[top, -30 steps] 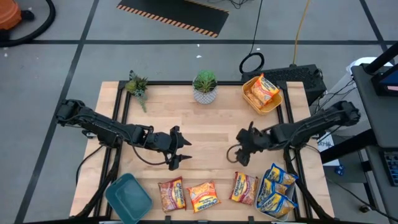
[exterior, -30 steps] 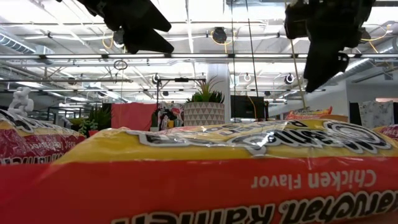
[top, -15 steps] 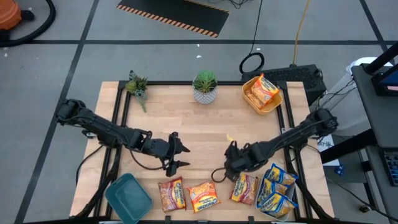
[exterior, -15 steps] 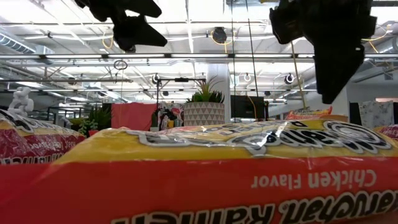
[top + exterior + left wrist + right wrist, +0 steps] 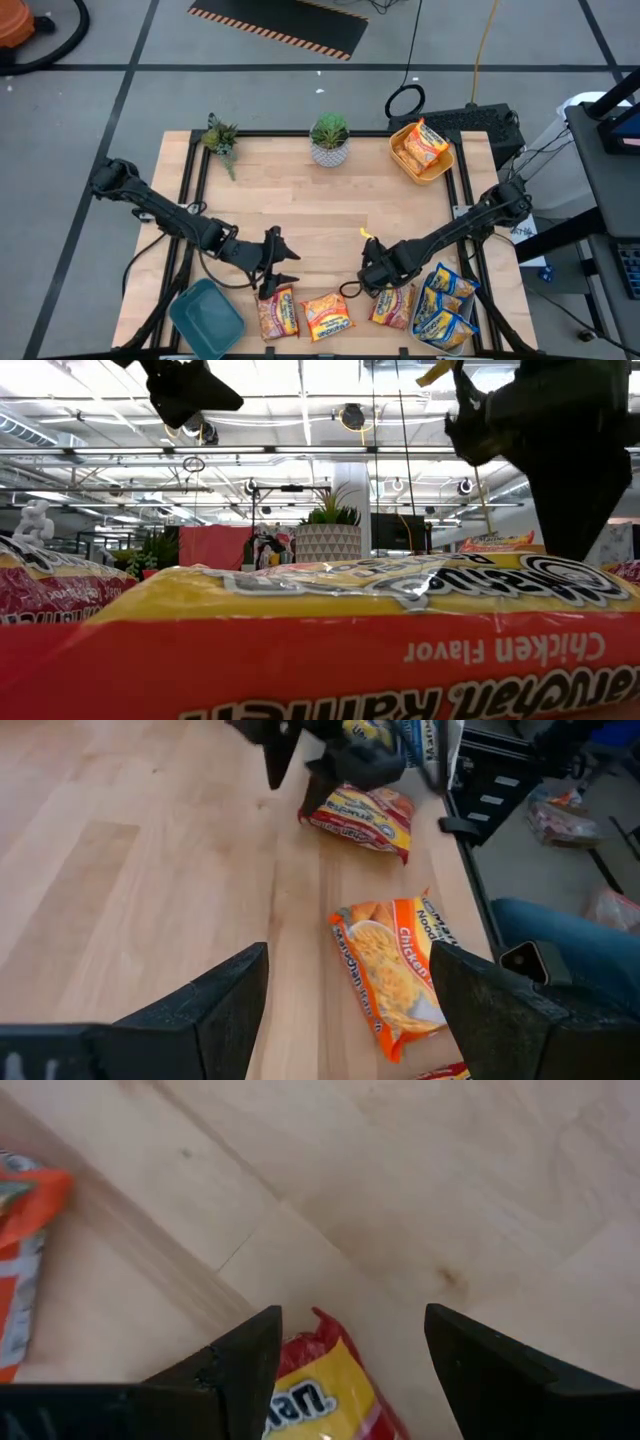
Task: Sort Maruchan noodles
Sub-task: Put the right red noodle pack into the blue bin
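Note:
Along the table's near edge lie Maruchan noodles: a red packet, an orange-yellow packet, another red packet and a heap of blue-and-yellow packets. My left gripper hovers open just beyond the left red packet; in its wrist view the orange-yellow packet lies ahead of the open fingers. My right gripper points down, open, over the far corner of the right red packet, its fingers on either side without touching.
A yellow bin at the far right holds one orange packet. A teal bin stands at the near left corner. Two small plants stand along the far edge. The middle of the wooden table is bare.
Both grippers have moved toward the table's near edge and stayed open. The left one went toward the left red packet. The right one came down toward the right red packet and tipped until it points down. No packet has moved.

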Controlling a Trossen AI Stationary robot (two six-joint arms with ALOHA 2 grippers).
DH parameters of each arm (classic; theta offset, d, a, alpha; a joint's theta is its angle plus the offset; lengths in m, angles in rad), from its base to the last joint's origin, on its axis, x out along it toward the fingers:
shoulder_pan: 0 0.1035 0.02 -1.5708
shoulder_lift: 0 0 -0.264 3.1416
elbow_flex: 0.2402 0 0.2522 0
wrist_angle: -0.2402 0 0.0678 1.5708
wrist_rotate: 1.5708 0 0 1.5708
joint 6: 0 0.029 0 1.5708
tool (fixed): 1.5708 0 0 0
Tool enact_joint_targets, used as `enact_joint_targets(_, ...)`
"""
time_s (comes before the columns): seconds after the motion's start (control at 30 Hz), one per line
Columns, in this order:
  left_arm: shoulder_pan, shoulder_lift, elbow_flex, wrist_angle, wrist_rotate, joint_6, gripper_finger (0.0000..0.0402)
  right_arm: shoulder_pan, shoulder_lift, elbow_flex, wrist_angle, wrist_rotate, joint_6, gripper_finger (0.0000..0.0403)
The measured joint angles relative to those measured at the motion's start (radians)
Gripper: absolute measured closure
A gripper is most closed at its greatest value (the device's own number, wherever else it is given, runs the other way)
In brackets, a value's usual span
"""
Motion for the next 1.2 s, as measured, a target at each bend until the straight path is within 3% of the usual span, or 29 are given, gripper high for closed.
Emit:
enact_joint_targets(0.43, -0.046, 0.000, 0.000, -0.002, -0.046, -0.017, 0.0121, 0.000, 0.059, -0.001, 0.009, -0.045, 0.063, 0.0177)
enact_joint_targets(0.83, -0.065, 0.000, 0.000, -0.003, -0.049, -0.040, 0.0121, 0.009, 0.059, -0.002, 0.049, -0.069, 0.072, 0.0301)
enact_joint_targets(1.2, -0.065, 0.000, 0.000, -0.004, -0.050, -0.058, 0.0121, 0.006, 0.059, -0.002, 0.071, -0.075, -0.015, 0.0387)
